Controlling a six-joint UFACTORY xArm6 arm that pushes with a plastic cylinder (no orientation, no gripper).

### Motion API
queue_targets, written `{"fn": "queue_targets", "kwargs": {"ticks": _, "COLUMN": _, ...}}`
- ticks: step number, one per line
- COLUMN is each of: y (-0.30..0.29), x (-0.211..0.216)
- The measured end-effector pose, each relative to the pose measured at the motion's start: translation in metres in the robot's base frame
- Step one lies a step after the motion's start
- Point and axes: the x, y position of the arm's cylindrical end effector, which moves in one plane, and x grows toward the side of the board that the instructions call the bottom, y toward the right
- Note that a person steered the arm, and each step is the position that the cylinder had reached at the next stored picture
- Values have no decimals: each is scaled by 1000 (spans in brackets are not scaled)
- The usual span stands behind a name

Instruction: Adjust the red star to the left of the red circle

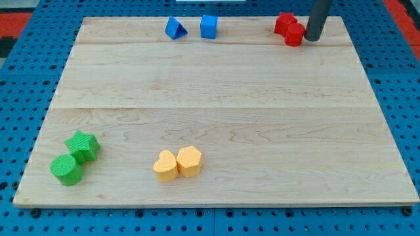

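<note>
The red star sits at the view's top right of the wooden board. The red circle touches it, just below and to the right. My tip stands right beside the red circle, on its right side, touching or almost touching it. The rod rises out of the view's top edge.
A blue triangle and a blue cube sit at the top middle. A green star and a green circle touch at the bottom left. A yellow heart and a yellow hexagon touch at the bottom middle.
</note>
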Motion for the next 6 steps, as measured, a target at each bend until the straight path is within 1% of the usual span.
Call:
{"fn": "queue_targets", "kwargs": {"ticks": 1, "y": 17, "x": -38}}
{"fn": "queue_targets", "kwargs": {"ticks": 2, "y": 3, "x": -70}}
{"fn": "queue_targets", "kwargs": {"ticks": 3, "y": -5, "x": -70}}
{"fn": "queue_targets", "kwargs": {"ticks": 5, "y": -56, "x": -68}}
{"fn": "queue_targets", "kwargs": {"ticks": 6, "y": -54, "x": -47}}
